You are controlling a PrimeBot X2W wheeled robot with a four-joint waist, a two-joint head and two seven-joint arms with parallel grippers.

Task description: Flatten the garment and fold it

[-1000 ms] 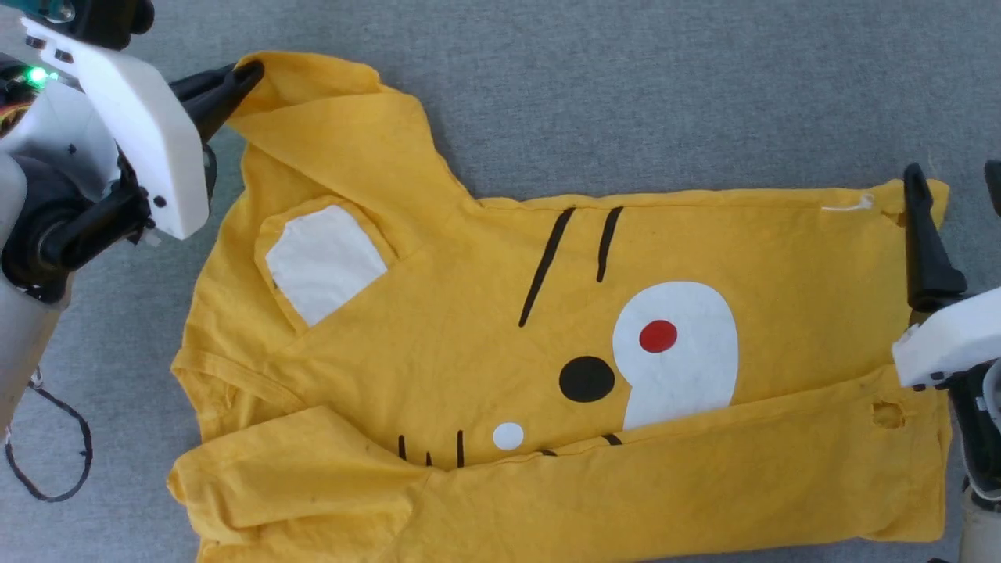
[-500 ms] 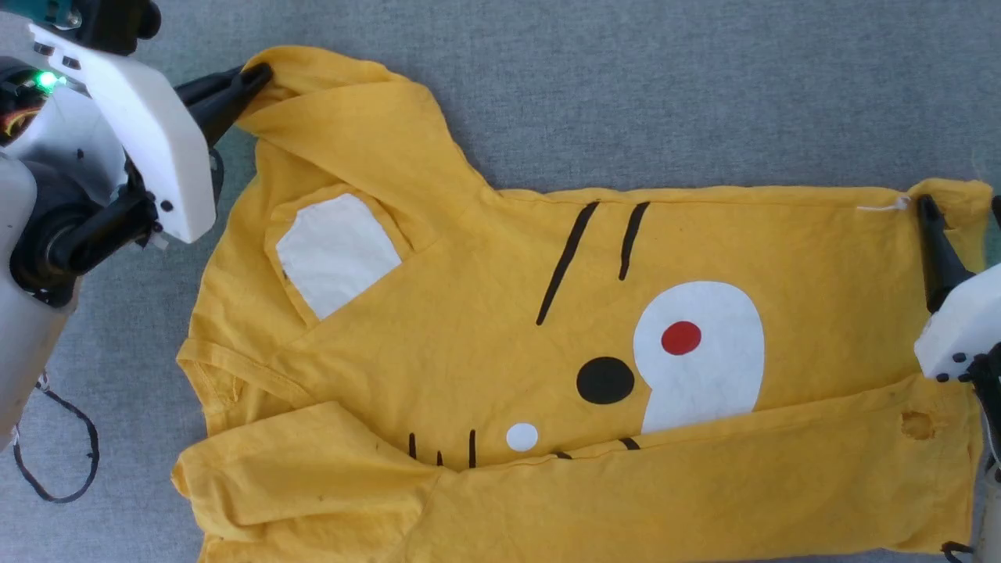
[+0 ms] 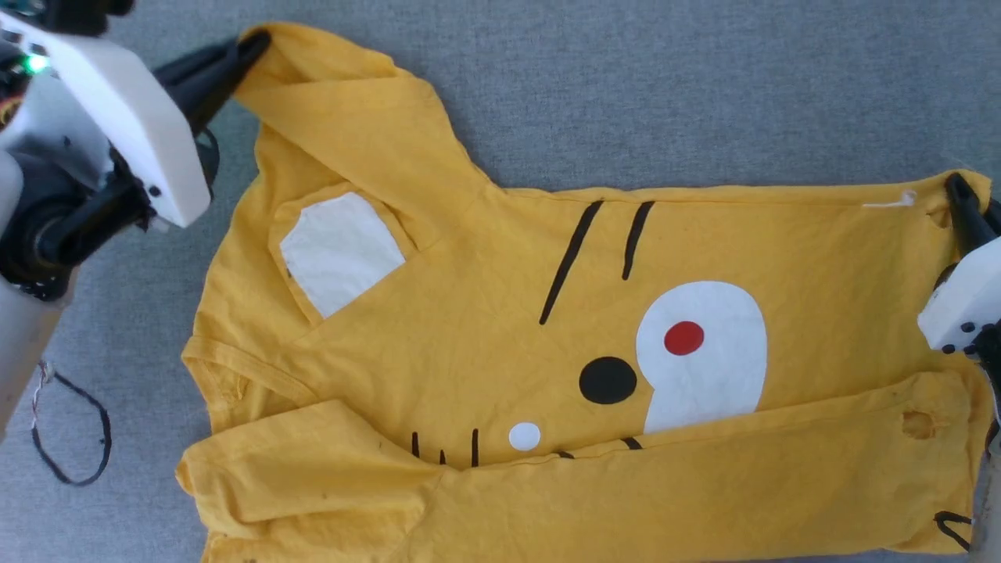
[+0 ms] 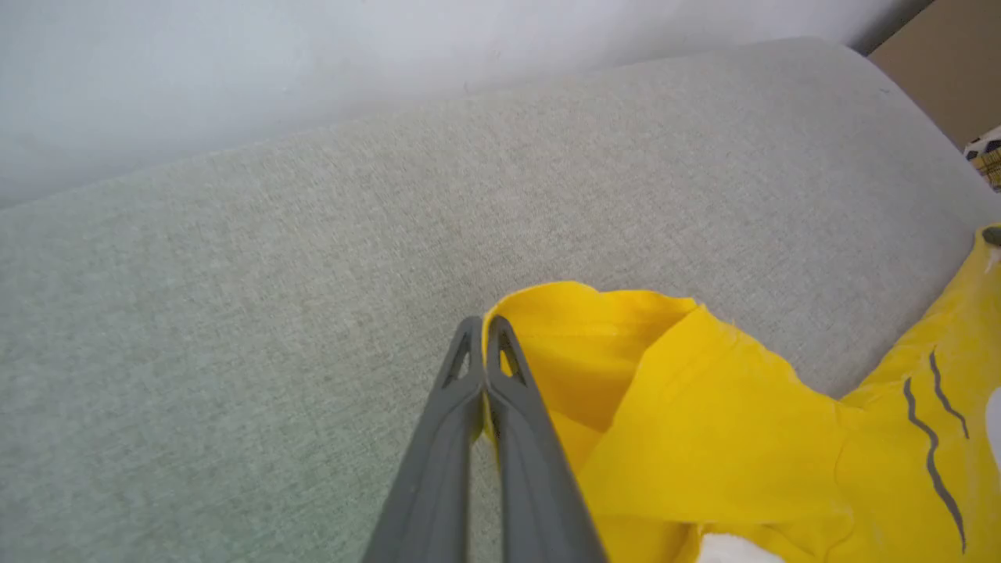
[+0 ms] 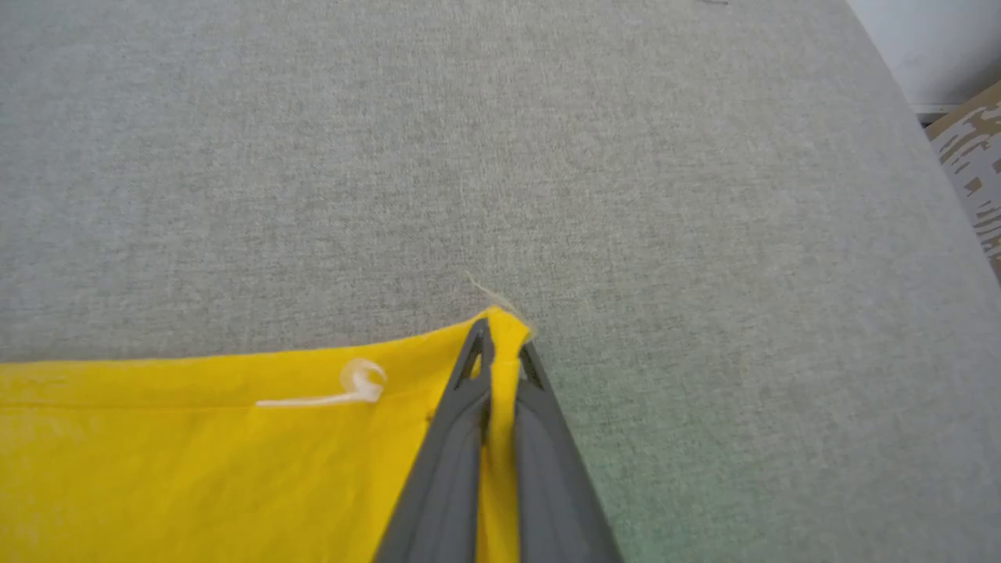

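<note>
1. My left gripper (image 3: 252, 45) is pinched tight on the tip of a sleeve (image 3: 344, 109) of the garment (image 3: 469, 313). The cloth sits right at its fingertips.
2. My right gripper (image 3: 960, 195) is squeezed on a hem corner (image 5: 500, 320). Yellow cloth pokes up between its tips, and a white thread (image 5: 356, 383) curls just beside them.
3. The rest of the shirt lies between my two grippers, spread on the grey cushion (image 3: 665, 94).
4. My view has slid a little since a second ago. Even so, both grippers are now further from the red dot (image 3: 684, 338) than they were. So I have pulled them apart, but the edge running between them still has a deep bend.
5. I think this edge is not flat yet. Behind both grippers, on my side, a long flap (image 3: 665, 485) covers part of the picture, so there is more work left.
</note>
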